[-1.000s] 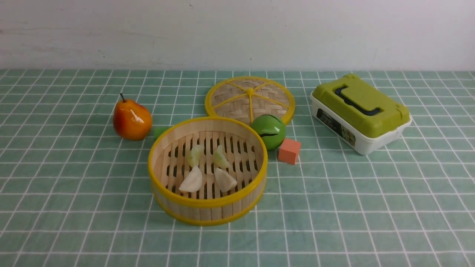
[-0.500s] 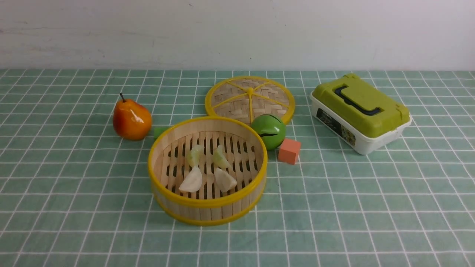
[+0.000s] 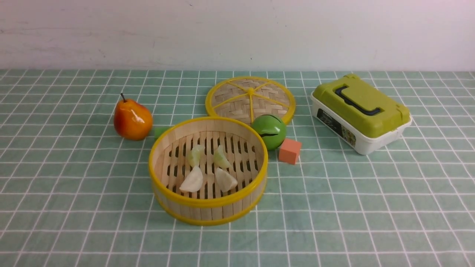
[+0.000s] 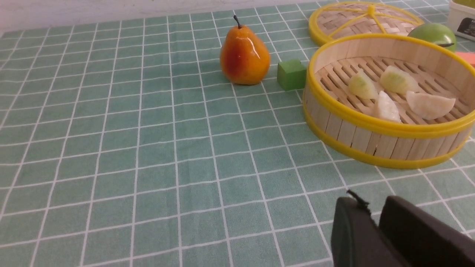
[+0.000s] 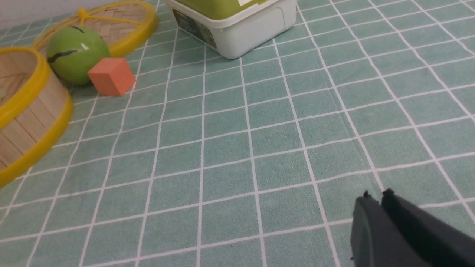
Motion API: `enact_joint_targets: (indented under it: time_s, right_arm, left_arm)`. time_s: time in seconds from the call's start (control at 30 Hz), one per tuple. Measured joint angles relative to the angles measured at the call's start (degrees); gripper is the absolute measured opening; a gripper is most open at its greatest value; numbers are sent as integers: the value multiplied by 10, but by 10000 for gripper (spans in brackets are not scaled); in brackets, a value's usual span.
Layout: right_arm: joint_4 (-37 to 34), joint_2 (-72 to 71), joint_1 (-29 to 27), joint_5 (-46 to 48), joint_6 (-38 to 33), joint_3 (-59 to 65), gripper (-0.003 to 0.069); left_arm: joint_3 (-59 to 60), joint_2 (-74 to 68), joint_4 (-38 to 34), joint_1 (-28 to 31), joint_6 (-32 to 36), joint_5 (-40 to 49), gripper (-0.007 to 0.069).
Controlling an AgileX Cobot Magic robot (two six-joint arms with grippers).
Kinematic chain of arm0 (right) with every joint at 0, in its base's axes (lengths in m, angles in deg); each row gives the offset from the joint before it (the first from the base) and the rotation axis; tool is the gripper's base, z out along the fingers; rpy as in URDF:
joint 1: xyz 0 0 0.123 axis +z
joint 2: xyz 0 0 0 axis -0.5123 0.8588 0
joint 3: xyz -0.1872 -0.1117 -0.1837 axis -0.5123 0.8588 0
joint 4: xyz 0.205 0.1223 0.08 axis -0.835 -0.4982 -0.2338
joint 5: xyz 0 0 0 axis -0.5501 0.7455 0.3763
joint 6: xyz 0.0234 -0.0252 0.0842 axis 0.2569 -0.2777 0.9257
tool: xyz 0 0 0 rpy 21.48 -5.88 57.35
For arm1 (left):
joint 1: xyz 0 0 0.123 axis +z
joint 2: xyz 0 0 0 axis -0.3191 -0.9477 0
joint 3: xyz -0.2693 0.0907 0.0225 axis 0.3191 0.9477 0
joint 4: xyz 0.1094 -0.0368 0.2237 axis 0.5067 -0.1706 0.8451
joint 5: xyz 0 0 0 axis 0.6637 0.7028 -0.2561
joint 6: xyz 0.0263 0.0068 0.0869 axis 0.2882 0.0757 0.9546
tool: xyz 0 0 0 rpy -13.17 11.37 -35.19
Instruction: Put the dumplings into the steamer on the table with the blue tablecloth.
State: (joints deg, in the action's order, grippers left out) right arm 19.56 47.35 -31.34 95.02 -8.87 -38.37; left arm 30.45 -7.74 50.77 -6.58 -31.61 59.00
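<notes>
The steamer (image 3: 207, 207) stands mid-table on the blue tablecloth (image 3: 334, 207). Several dumplings lie on its slatted floor: two yellowish ones (image 3: 195, 155) (image 3: 221, 157) at the back and two whiter ones (image 3: 192, 180) (image 3: 225, 180) in front. The left wrist view shows the same dumplings (image 4: 397, 79) inside the steamer (image 4: 371, 133). My left gripper (image 4: 372, 203) hovers over bare cloth short of the steamer, its fingers a narrow gap apart and empty. My right gripper (image 5: 376, 194) is over bare cloth well right of the steamer (image 5: 29, 111), fingers together, holding nothing. Neither arm shows in the front view.
A woven yellow-rimmed lid (image 3: 250, 98) lies behind the steamer. A green ball (image 3: 269, 130) and an orange cube (image 3: 289, 151) sit at its right. A pear (image 3: 132, 119) and a small green cube (image 4: 292, 74) are at its left. A green-lidded white box (image 3: 360, 113) stands at far right.
</notes>
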Motion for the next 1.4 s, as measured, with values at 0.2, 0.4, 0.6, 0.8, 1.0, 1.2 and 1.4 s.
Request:
enact_joint_targets:
  time_s: [0.2,0.4,0.6,0.8,1.0,1.2,1.4]
  right_arm:
    - [0,0,0,0,1,0,44]
    - [0,0,0,1,1,0,53]
    - [0,-1,0,2,1,0,62]
    - [0,-1,0,2,1,0,71]
    - [0,-1,0,2,1,0,79]
    - [0,-1,0,2,1,0,85]
    - [0,-1,0,2,1,0,85]
  left_arm:
    - [68,51,-27,70,23,-28,111]
    - [143,51,-168,173,84,-160,83]
    - [203,51,-221,211,126,-175,-14]
    - [205,51,-228,211,146,-148,-14]
    - [205,51,-228,211,148,-148,-14]
    - [205,51,-228,211,149,-148,-14]
    - [205,51,-228,211,149,-147,-14]
